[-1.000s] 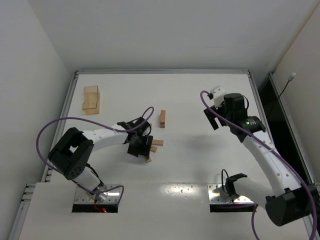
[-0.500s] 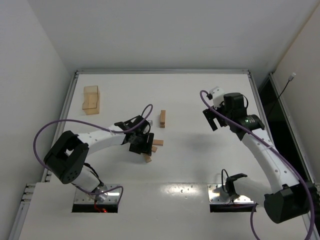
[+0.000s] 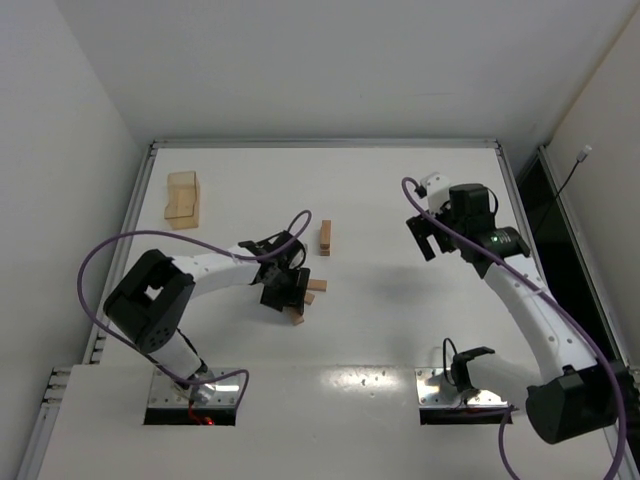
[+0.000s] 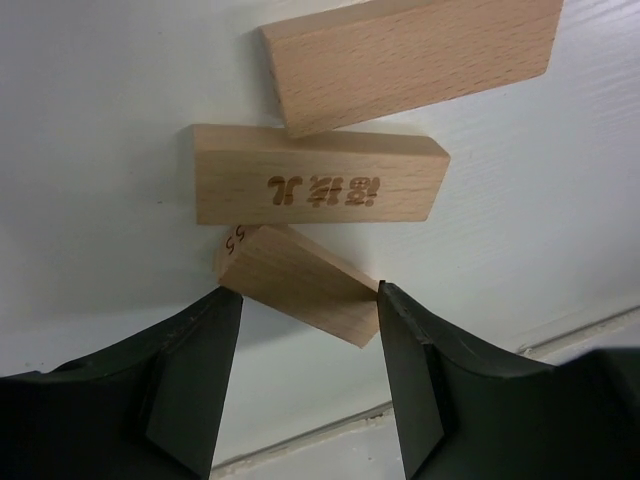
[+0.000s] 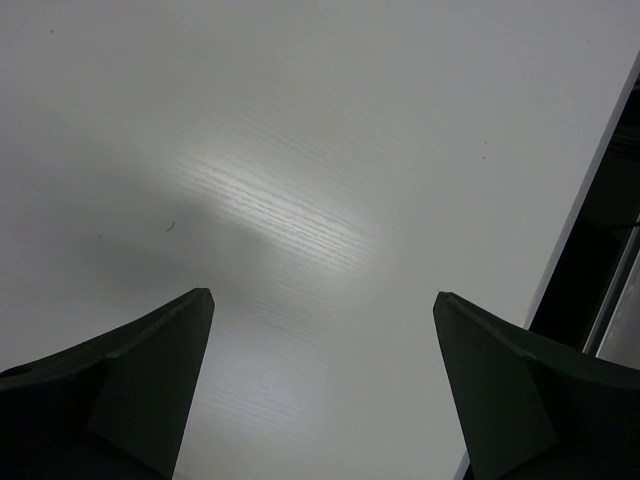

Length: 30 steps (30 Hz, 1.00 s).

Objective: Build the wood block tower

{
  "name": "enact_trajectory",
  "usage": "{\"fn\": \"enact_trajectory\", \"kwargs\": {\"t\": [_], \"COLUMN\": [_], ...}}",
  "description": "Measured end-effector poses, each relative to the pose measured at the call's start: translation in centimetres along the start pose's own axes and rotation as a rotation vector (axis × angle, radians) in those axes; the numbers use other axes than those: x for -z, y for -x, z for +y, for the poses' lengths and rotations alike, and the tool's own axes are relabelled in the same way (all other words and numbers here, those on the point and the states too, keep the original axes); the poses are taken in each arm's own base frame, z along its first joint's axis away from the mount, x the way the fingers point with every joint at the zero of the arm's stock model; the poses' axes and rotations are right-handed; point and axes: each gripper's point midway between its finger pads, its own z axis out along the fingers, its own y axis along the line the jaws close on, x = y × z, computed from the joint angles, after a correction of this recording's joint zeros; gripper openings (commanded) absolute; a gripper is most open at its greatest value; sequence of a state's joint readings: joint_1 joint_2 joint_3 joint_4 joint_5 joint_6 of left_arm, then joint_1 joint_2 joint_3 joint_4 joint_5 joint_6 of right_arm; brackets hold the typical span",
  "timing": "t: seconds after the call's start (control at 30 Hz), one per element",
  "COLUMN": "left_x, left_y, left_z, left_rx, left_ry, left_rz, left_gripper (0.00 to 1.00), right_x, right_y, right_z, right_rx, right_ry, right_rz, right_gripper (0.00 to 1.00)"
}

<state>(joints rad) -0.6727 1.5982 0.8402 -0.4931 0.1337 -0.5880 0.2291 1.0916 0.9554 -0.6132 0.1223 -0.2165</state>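
Wood lies in three places on the white rectangular table point(image 3: 380, 330). At the far left sits a larger pale wooden box point(image 3: 182, 197), well apart from the rest. Toward the middle, the black left gripper point(image 3: 285, 290) hangs low over the loose pieces of the wood block tower point(image 3: 312, 288), here only a small cluster of light-tan rectangular wooden bars lying flat on the table, left of centre. The left wrist view shows three of them. A plain bar point(image 4: 410, 60) lies farthest out, its corner overlapping a lettered bar point(image 4: 320, 175) with dark characters burnt into its face. A tilted bar point(image 4: 300, 285) lies skewed against the lettered bar's near edge. The left gripper point(image 4: 305, 330) is partly closed about this tilted bar, and each dark fingertip point(image 4: 200, 350) meets one end of it. Whether the bar is lifted cannot be told. Just beyond the cluster and a little to its right, a single slim tan bar point(image 3: 325, 237) rests apart from the others. Well to the right, the black right gripper point(image 3: 428, 237) hovers above bare table near the right-hand edge. In its wrist view the right gripper point(image 5: 320, 380) is spread wide, its fingers point(image 5: 150, 390) holding nothing.
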Motion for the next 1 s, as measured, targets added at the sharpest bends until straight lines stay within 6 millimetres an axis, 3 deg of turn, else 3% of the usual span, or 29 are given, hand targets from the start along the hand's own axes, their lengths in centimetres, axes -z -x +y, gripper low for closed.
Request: {"fn": "enact_trajectory", "kwargs": {"t": [0.2,0.33,0.47,0.57,0.73,1.0], "left_x": [-0.3,-0.4,-0.6,-0.7,-0.6,-0.1], "left_y": [0.7,0.9,1.2,1.3,1.5,2.2], "left_z": [-0.6,-0.8,-1.2,-1.0,-0.4,1.5], "left_rx": [0.007,0.025,0.036,0.041,0.038,0.056], "left_ry": [-0.008,-0.013,-0.025,-0.019,0.010,0.066], "left_rz": [0.009,0.005,-0.005,-0.019,-0.045,-0.094], "left_gripper": [0.51,0.34,0.32,0.32,0.12,0.09], "right_x": [-0.2,-0.3,-0.3,-0.3,-0.3,-0.3], "right_y": [-0.3,-0.5,-0.6,-0.6,-0.8,-0.8], "right_z": [-0.2,-0.5,-0.7,-0.8,-1.1,-1.1], "right_rx": [-0.009,-0.018,-0.028,-0.032,-0.040,-0.049], "right_ry": [-0.001,-0.004,-0.002,-0.002,-0.006,0.003], "right_rz": [0.013,0.016,0.017,0.017,0.019,0.016], "right_gripper": [0.90,0.90,0.90,0.90,0.90,0.90]}}
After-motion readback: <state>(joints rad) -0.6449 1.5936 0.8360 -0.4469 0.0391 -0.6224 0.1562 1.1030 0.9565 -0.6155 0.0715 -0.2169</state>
